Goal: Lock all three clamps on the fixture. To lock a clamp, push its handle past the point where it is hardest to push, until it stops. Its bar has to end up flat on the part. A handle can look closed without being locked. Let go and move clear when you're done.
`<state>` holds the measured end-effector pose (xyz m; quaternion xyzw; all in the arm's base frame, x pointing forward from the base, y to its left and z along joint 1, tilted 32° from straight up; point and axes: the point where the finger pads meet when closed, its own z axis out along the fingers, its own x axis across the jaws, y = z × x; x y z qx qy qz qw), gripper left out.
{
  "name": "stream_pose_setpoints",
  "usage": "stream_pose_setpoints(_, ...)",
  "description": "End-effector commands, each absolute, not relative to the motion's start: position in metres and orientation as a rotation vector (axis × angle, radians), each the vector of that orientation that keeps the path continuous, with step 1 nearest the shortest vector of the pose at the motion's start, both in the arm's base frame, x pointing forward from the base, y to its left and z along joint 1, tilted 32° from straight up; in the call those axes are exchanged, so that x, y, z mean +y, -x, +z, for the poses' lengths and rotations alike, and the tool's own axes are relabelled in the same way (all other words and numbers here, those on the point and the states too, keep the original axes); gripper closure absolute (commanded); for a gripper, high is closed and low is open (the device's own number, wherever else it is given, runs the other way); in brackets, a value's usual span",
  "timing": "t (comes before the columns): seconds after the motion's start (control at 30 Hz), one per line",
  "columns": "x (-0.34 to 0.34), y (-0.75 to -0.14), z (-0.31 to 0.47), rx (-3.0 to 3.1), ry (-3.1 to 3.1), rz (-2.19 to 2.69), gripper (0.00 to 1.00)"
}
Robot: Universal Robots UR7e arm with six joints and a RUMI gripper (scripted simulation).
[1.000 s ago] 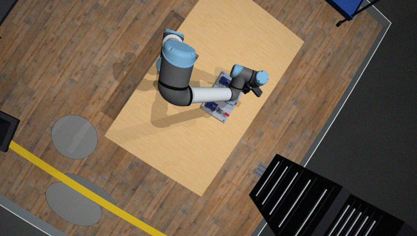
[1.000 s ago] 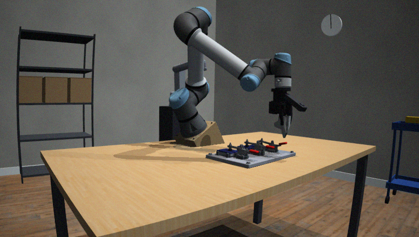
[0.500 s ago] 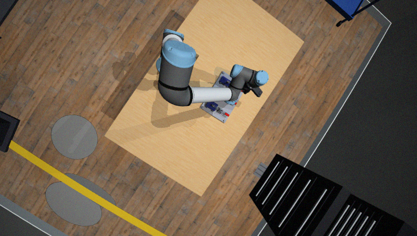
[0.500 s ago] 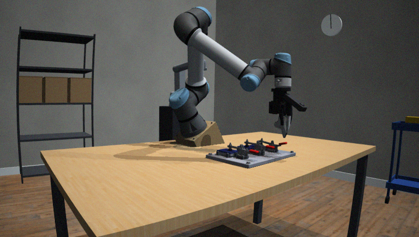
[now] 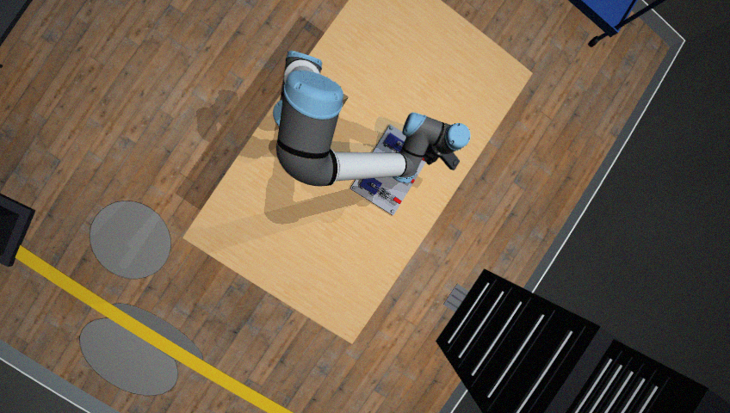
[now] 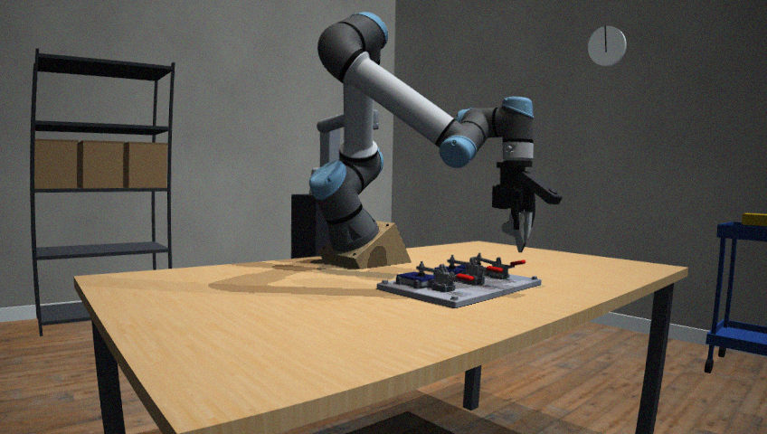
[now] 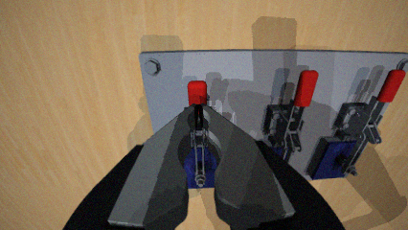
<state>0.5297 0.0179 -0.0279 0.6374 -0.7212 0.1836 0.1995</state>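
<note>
The grey fixture plate (image 6: 459,287) lies on the wooden table, right of the middle, and also shows in the top view (image 5: 384,176). It carries three toggle clamps with red handle grips; in the wrist view they are the left (image 7: 196,92), middle (image 7: 306,87) and right (image 7: 391,85) ones. All three handles lie low over the plate (image 6: 494,268). Blue parts (image 7: 330,160) sit under the clamp bars. My gripper (image 6: 519,244) is shut and empty. It hangs a little above the far clamp's red handle (image 6: 517,262), pointing straight down. In the wrist view the fingertips (image 7: 197,115) meet just below the left clamp's grip.
The arm's base stands on a wooden wedge (image 6: 371,250) at the table's back. A blue cart (image 6: 740,285) stands to the right of the table, a shelf with boxes (image 6: 102,161) at the left wall, and a black cabinet (image 5: 563,348) on the floor.
</note>
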Motion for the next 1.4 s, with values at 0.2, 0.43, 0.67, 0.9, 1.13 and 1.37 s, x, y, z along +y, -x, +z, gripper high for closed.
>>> stream_pose_setpoints(0.2, 0.0175, -0.5294, -0.0288, -2.016, -1.782, 0.512, 1.00)
stream_pose_setpoints(0.43, 0.0150, -0.5268, -0.0343, -2.012, -1.777, 0.503, 1.00)
stream_pose_setpoints(0.67, 0.0150, -0.5268, -0.0343, -2.012, -1.777, 0.503, 1.00)
stream_pose_setpoints(0.9, 0.0144, -0.5260, -0.0354, -2.012, -1.777, 0.503, 1.00)
stream_pose_setpoints(1.13, 0.0144, -0.5260, -0.0354, -2.012, -1.777, 0.503, 1.00)
stream_pose_setpoints(1.37, 0.0140, -0.5280, -0.0359, -2.013, -1.778, 0.505, 1.00)
